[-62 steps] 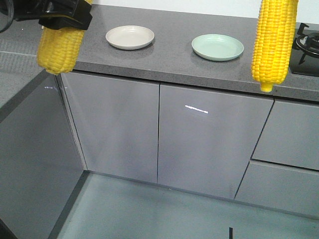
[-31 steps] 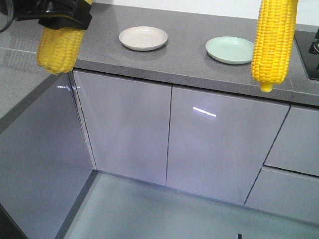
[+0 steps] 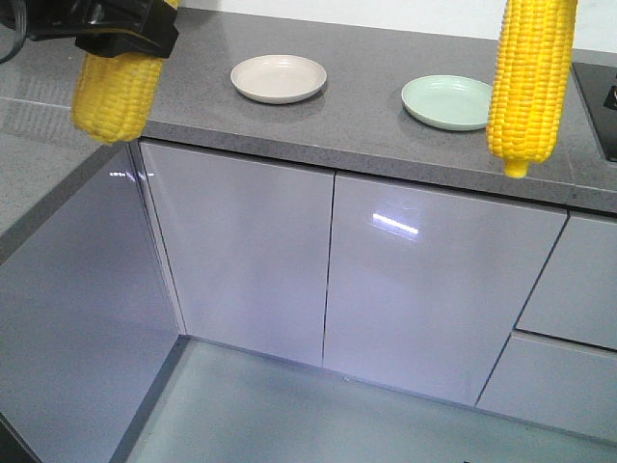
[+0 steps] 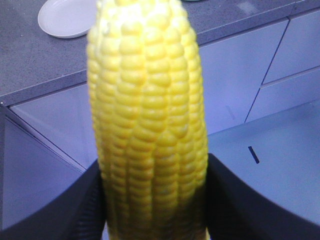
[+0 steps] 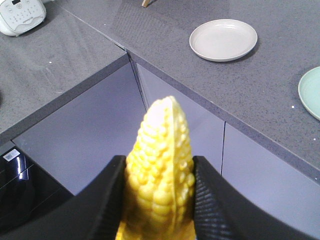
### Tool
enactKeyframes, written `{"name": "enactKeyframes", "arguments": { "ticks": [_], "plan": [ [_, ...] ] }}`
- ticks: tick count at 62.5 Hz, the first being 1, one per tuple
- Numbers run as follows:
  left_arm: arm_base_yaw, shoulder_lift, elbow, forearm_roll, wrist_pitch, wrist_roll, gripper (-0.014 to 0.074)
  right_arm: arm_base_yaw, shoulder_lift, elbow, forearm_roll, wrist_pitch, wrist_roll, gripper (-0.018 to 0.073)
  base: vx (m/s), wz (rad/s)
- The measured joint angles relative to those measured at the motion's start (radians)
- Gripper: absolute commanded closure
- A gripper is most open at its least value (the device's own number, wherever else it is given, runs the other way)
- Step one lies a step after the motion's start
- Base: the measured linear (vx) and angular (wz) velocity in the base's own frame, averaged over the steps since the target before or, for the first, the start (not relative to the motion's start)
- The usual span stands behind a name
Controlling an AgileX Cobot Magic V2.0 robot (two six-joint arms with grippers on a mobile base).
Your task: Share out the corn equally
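**Two cobs gripped in the air, both partly cut off**

Nearest, in the left wrist view: left cob [image 4: 147, 100], blurred, filling the middle of the frame. Clamped low down by the left gripper [image 4: 152, 200], with black fingers [image 4: 70, 205] pressed to both sides at cob width. Cropped at top and bottom, so neither end shown here.

Likewise in the right wrist view: right cob [image 5: 162, 150] pinched in the right gripper [image 5: 159, 200], jaws parted only as far as its girth. Pale pointed tip aimed away from the camera; butt end lost below the frame.

From the front view, more of each: left cob hanging blunt end down at upper left, its upper part hidden behind the black gripper body. Right cob hanging tip down at upper right, its top cut by the frame. No sight of the right gripper there; its grip told by the wrist view alone. Both cobs held in the air, apart from both plates.

Below and beyond: floor [image 3: 289, 405], then glossy grey cabinet doors [image 3: 241, 251] under the counter [image 3: 347, 125].

Farther, on the counter: beige plate [image 3: 278, 77] to the left, green plate [image 3: 448, 101] to the right, well apart. Green plate clipped at the right edge in the right wrist view; beige plate clipped at the top in the left wrist view.

At far right, in the front view only: a strip of black hob [image 3: 603, 116], mostly cropped. At far left, in the right wrist view only: a white cooker [image 5: 20, 15], cut by the corner.
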Motion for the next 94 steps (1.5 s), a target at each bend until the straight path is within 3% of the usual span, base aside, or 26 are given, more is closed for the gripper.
{"name": "enactKeyframes", "arguments": {
  "ticks": [49, 94],
  "plan": [
    [0.000, -0.001, 0.000, 0.001, 0.000, 0.000, 0.0604, 0.000, 0.000, 0.000, 0.000, 0.000, -0.001, 0.0459, 0.11, 0.07],
    [0.000, -0.003, 0.000, 0.001, 0.000, 0.000, 0.0604, 0.000, 0.000, 0.000, 0.000, 0.000, -0.001, 0.0459, 0.11, -0.31]
  ]
}}
